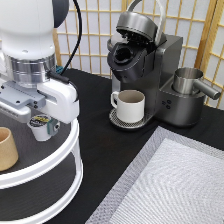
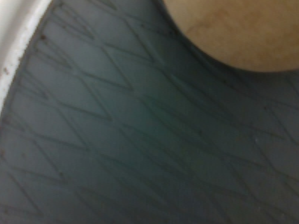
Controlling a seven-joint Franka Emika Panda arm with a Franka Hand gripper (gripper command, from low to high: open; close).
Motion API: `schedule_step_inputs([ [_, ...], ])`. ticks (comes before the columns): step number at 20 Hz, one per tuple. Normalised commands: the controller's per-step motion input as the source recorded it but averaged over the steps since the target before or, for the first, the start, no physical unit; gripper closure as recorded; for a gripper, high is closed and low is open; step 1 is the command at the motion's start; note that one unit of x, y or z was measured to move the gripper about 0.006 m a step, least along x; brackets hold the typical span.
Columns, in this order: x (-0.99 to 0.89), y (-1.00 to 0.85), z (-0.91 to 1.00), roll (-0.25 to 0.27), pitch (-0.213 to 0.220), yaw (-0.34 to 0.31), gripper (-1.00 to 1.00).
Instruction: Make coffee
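Observation:
The coffee [image 1: 41, 126], a small white pod with a dark lid and yellow label, stands on the dark top of a round white tray [image 1: 70, 155] at the exterior view's left. My gripper [image 1: 34, 102] hangs directly over it, its white hand covering the pod's upper edge. The coffee machine [image 1: 150, 60] stands at the exterior view's top centre with its lid up and its chamber open. A white mug [image 1: 131, 105] sits on its drip plate. The wrist view shows the tray's dark mat [image 2: 131, 150], its white rim [image 2: 0, 65] and part of the tan cup [image 2: 243, 30].
A tan handleless cup [image 1: 7, 148] stands on the tray at the exterior view's left edge. A steel pitcher [image 1: 189, 81] sits on the machine's right side. A grey woven mat [image 1: 170, 185] covers the exterior view's bottom right. A slatted screen stands behind.

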Motion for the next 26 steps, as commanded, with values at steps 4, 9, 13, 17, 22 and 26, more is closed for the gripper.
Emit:
schedule_step_inputs([
  [4,-0.27,0.00,0.00,-0.021,-0.111,0.000,1.00],
  [9,-0.24,0.00,0.00,-0.008,-0.124,0.000,1.00],
  [13,-0.13,0.00,0.13,0.000,-0.112,0.000,1.00],
  [17,0.09,0.02,0.89,-0.013,-0.093,0.001,1.00],
  [22,0.29,0.07,0.97,0.096,-0.008,0.081,1.00],
  [26,0.37,0.22,0.63,0.249,0.075,0.137,1.00],
])
